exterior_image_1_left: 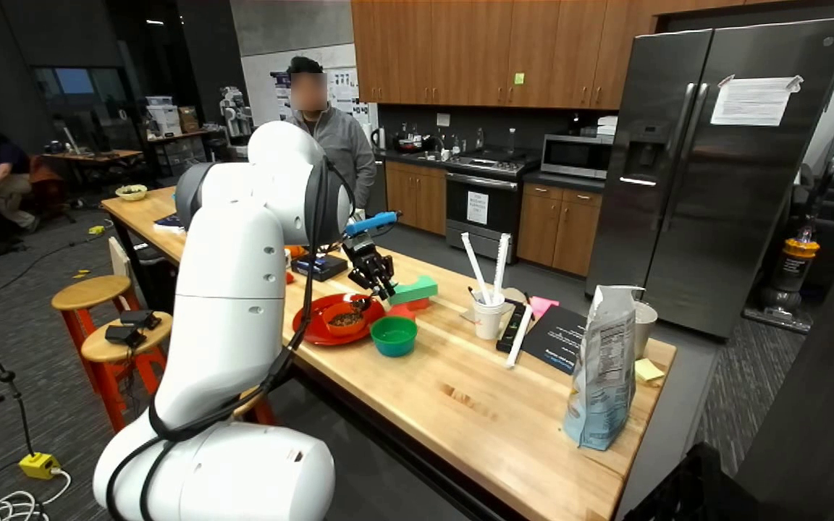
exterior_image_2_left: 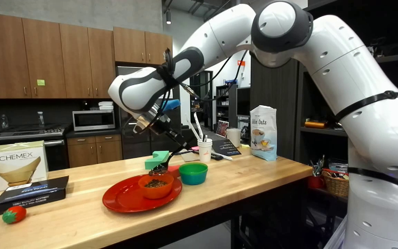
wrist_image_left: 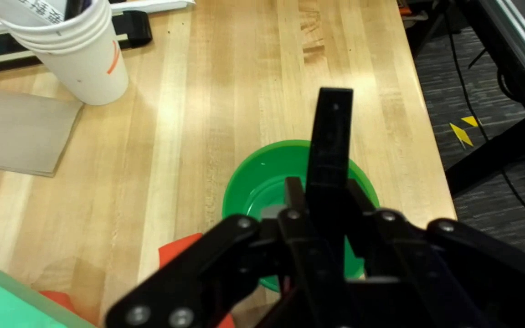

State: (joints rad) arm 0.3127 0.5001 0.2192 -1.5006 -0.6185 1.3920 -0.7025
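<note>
Starting left in an exterior view, you have a Chemex box, then a red plate bearing an orange bowl of brown bits. Over that bowl's rim is your black spoon, curved and loaded with dark bits; whether it touches, you cannot tell. Your gripper is clamped on its handle, whose squared end only the wrist view shows clearly. Further right on the worktop stand a green bowl, teal lower down, stacked white cups holding white sticks, and an upright bag lettered "Oats", which the wrist view leaves out.
</note>
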